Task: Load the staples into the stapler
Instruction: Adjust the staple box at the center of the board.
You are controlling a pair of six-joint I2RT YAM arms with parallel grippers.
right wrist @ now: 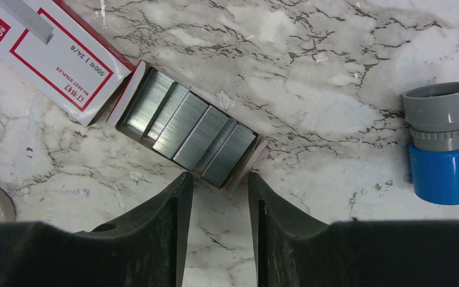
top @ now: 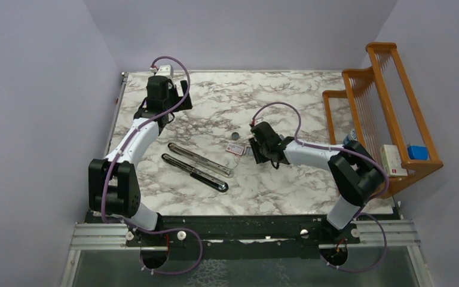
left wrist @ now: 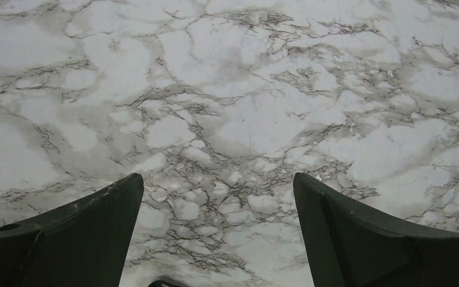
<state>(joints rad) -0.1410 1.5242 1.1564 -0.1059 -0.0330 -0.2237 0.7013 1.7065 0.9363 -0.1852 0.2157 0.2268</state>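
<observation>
The stapler [top: 196, 165] lies opened out flat in two long dark-and-chrome halves, left of the table's centre. The staples [right wrist: 185, 128] are several silvery strips packed side by side in a small open tray. The tray lies end to end with a white-and-red box [right wrist: 54, 57], which also shows just right of the stapler [top: 235, 149]. My right gripper [right wrist: 219, 182] hovers low at the near corner of the tray, open with a narrow gap, nothing between its fingers. My left gripper [left wrist: 218, 185] hangs wide open over bare marble at the back left [top: 176, 95], far from the stapler.
A blue-and-grey cylinder [right wrist: 442, 143] stands right of the staples. A small dark disc [top: 235, 136] lies behind the box. A wooden rack [top: 394, 89] stands at the table's right edge, with a white-and-red box [top: 392, 160] and a blue item [top: 417, 152] on it.
</observation>
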